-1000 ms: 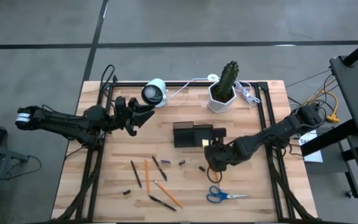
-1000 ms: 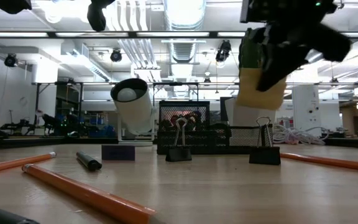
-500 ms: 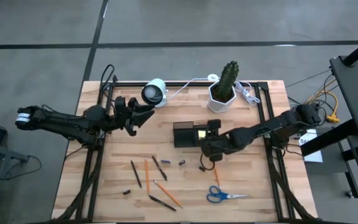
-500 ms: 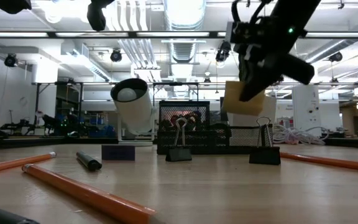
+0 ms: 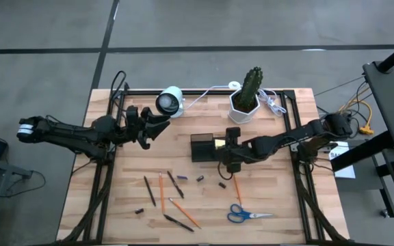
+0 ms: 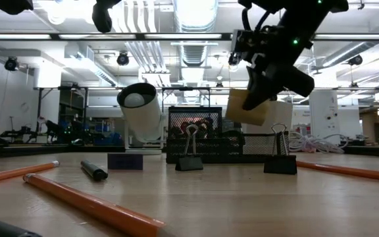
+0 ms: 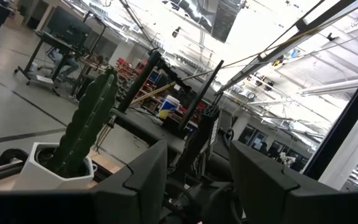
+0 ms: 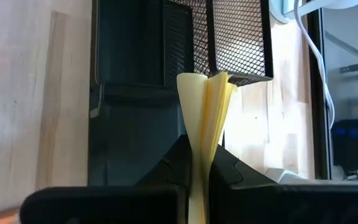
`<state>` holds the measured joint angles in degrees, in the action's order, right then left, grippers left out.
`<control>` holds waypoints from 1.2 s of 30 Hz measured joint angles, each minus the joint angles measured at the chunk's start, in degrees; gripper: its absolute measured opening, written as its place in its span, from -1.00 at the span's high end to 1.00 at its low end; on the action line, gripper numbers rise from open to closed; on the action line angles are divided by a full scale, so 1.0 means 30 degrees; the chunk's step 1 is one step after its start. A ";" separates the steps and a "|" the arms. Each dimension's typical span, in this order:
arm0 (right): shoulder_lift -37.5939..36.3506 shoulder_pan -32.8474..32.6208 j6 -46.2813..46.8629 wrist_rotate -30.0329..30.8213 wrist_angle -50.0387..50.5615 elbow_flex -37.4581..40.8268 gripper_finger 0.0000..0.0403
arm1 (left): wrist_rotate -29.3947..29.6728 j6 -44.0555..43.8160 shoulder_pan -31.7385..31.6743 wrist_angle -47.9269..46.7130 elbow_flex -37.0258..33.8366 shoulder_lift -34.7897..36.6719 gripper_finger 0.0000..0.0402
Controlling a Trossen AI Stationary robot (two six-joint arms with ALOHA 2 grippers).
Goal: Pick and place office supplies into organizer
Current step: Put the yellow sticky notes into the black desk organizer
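Observation:
My right gripper is shut on the small yellow sticky-note pad and hovers over the black organizer in the middle of the table. In the low view the pad hangs in the air in front of the mesh organizer. Orange pencils, black pens, tiny dark stubs and the blue-handled scissors lie flat on the near half of the table. My left gripper waits open at the left, beside a white lamp. My right gripper pinches the sticky-note pad between its two fingers, which clamp its whole stack of sheets. The sheets fan apart at the free end. The fingers come slanting down from above and from the table's right. The pad is lifted clear and tilted over the organizer.
A white hexagonal pot with a cactus stands just beyond the organizer, with white cables beside it. Two black binder clips stand near the organizer. Black frame rails run along the table's left and right sides.
My right gripper, still shut on the pad, has carried it from the table's middle right toward the far-left, over the organizer. An orange pencil that it covered now shows near the scissors.

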<state>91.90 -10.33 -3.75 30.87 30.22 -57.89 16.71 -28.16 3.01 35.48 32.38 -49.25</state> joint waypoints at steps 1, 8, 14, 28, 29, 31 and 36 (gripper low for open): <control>0.0000 0.0012 -0.0003 0.0000 -0.0036 0.0082 0.96 | 0.0000 0.0000 0.0000 0.0000 0.0000 0.0000 0.22; 0.0000 0.0263 0.0012 -0.1383 -0.1029 0.1278 0.96 | 0.0000 0.0000 0.0000 -0.0007 0.0000 -0.0029 0.22; 0.0036 0.0478 -0.0915 -0.1304 -0.1445 0.1706 0.96 | 0.0000 0.0002 0.0000 0.0000 0.0000 -0.0002 0.22; 0.0066 0.2179 -0.2127 -0.2529 -0.2340 0.1719 0.96 | 0.0001 -0.0013 0.0000 0.0007 0.0000 -0.0022 0.22; 0.0066 0.2275 -0.2127 -0.2668 -0.2340 0.1719 0.96 | 0.0003 -0.0015 0.0000 0.0000 0.0000 -0.0022 0.22; 0.0066 0.2434 -0.2137 -0.2916 -0.2337 0.1719 0.96 | 0.0000 -0.0015 0.0000 0.0000 0.0000 -0.0029 0.22; 0.0127 0.2599 -0.2127 -0.4368 -0.2344 0.1726 0.96 | 0.0000 -0.0007 0.0000 0.0000 0.0000 -0.0029 0.22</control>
<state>92.28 -2.53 -10.13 17.77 23.19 -52.71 16.71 -28.18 3.01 35.48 32.38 -49.34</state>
